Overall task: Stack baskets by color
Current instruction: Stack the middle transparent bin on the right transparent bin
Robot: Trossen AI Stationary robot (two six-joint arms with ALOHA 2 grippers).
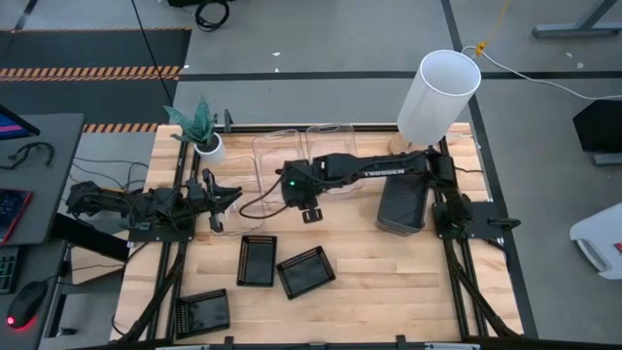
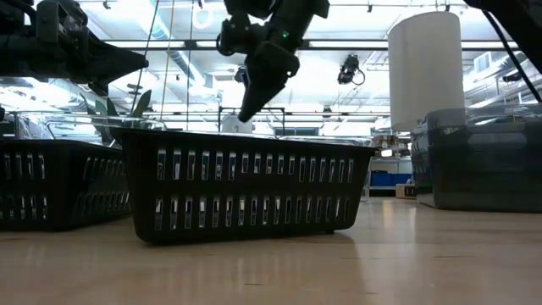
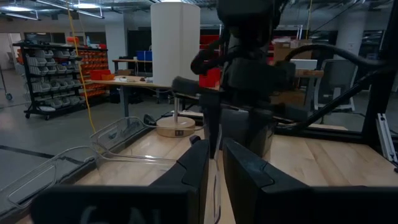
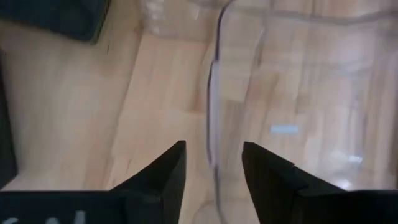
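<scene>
While open, right gripper point(image 4: 212, 163) straddles clear basket point(image 4: 292, 93) rim — fingers apart.

A pale butcher-block table point(image 1: 389, 282) stands on a grey concrete floor point(image 1: 321, 34) marked with dark seams. Orange-and-black hazard striping point(image 1: 92, 71) runs along the far left. A grey desk point(image 1: 44, 175) with a keyboard and mouse sits at the left edge. A yellow cable point(image 1: 484, 39) hangs at the far right. Beyond the table, shelving with orange bins point(image 3: 62, 74) lines the far wall, beside workbenches point(image 3: 134, 84) and an office chair point(image 3: 336, 81). Ceiling strip lights point(image 2: 356, 34) brighten the hall.
</scene>
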